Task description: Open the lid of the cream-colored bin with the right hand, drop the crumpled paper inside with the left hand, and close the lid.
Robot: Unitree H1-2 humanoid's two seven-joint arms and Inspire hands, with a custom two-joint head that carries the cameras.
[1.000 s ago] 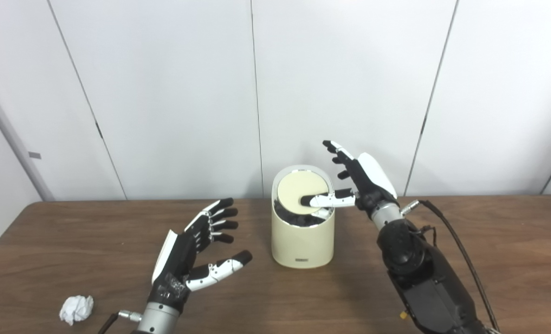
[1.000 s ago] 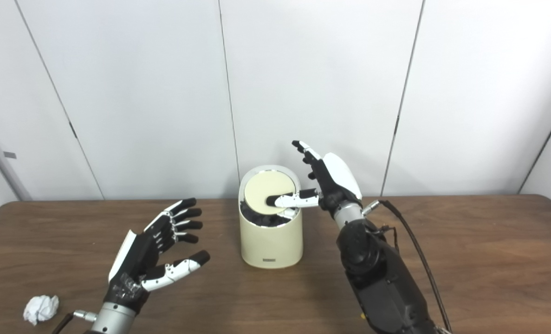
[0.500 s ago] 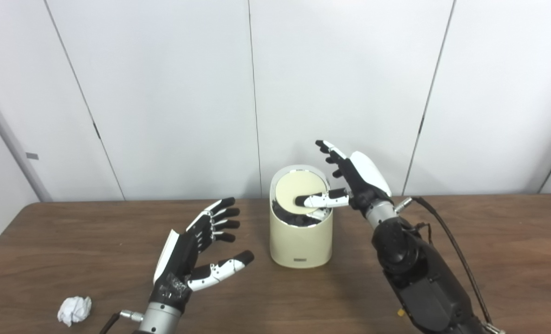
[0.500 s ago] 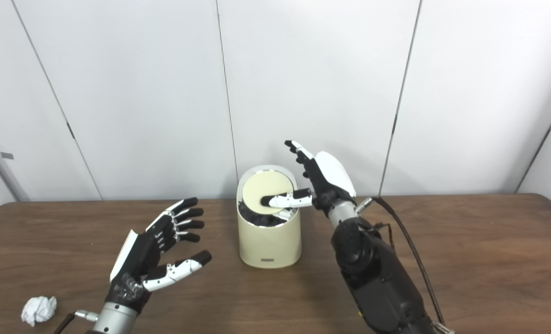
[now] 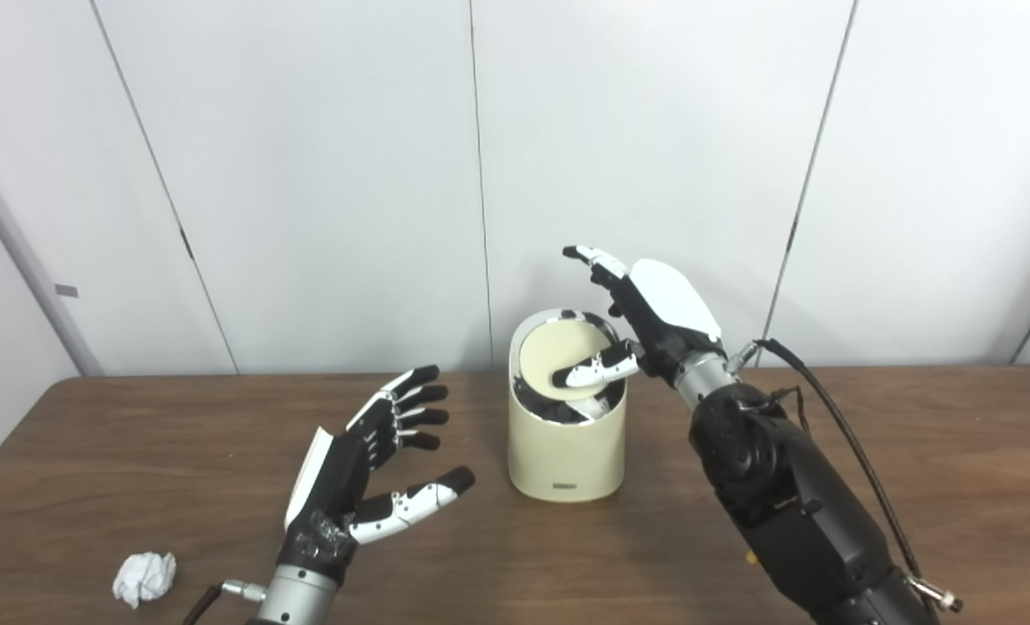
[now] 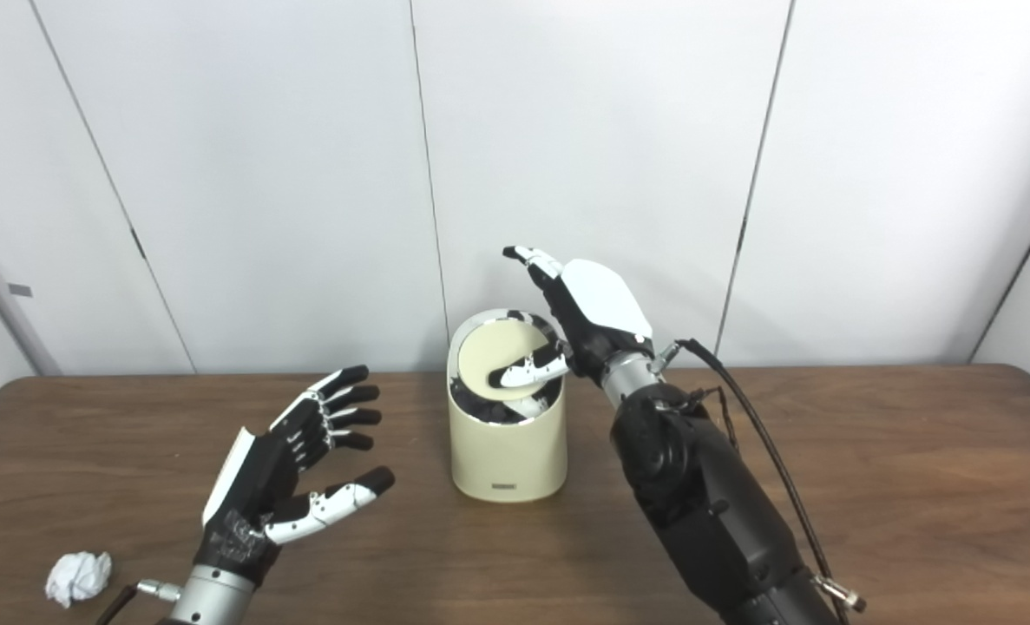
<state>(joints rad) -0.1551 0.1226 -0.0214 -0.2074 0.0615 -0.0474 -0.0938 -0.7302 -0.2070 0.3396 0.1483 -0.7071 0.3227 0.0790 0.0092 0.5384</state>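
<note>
Right hand [image 5: 653,317] is spread, gripping nothing, thumb pressing the bin's [image 5: 566,456] lid [image 5: 558,365] so it's tipped with a dark gap at the front — bin sits mid-table toward the back edge. Left hand [image 5: 367,473] hovers wide and empty, and the paper [image 5: 143,578] lies untouched near the front-left corner. My worry: it's only a thumb push, so a slip could let the lid swing shut — or shove the bin backward.

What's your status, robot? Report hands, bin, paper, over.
Right hand open, thumb pressing the lid, which is tilted. Left hand open, empty. Crumpled paper on table, untouched. Bin path unobstructed.
</note>
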